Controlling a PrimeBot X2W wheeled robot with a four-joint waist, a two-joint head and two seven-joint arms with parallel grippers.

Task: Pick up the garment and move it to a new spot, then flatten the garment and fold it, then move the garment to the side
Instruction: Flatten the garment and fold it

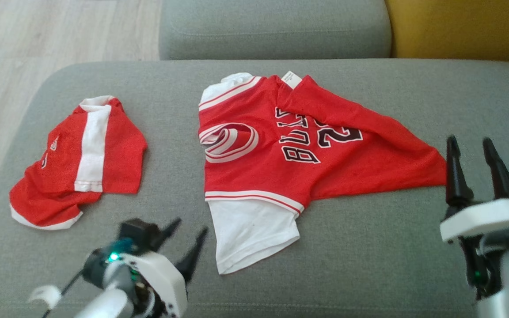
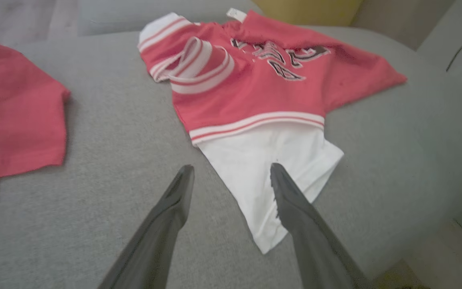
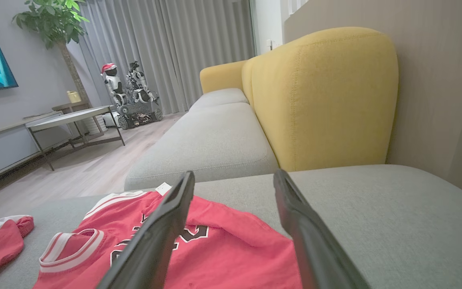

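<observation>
A broad grey sofa seat [image 1: 369,247] carries everything, with a yellow backrest [image 1: 457,26] beyond its far right corner. Near the middle of the seat lies the garment, a red basketball jersey [image 1: 254,176] with dark lettering. It is spread out but not flat: a diagonal flap is folded over the print, and its right end tapers to a point. Well apart to the left lie what look like matching red-and-white shorts [image 1: 82,154], crumpled. A white sleeve [image 1: 250,234] sticks out from under the jersey's striped band toward the robot.

The left gripper [image 1: 190,225] hangs just beside that sleeve, jaws spread and empty. The right gripper [image 1: 469,141] stands just off the jersey's pointed end, also parted, holding nothing. A small care label [image 1: 291,79] pokes up at the far edge.

The cloth looks thin, light and limp, so it should sag and slide rather than hold any shape. The best holds are probably the firmer stitched edges, namely the striped band by the sleeve and the pointed right end, pinched low so the fingers catch fabric, not cushion.
</observation>
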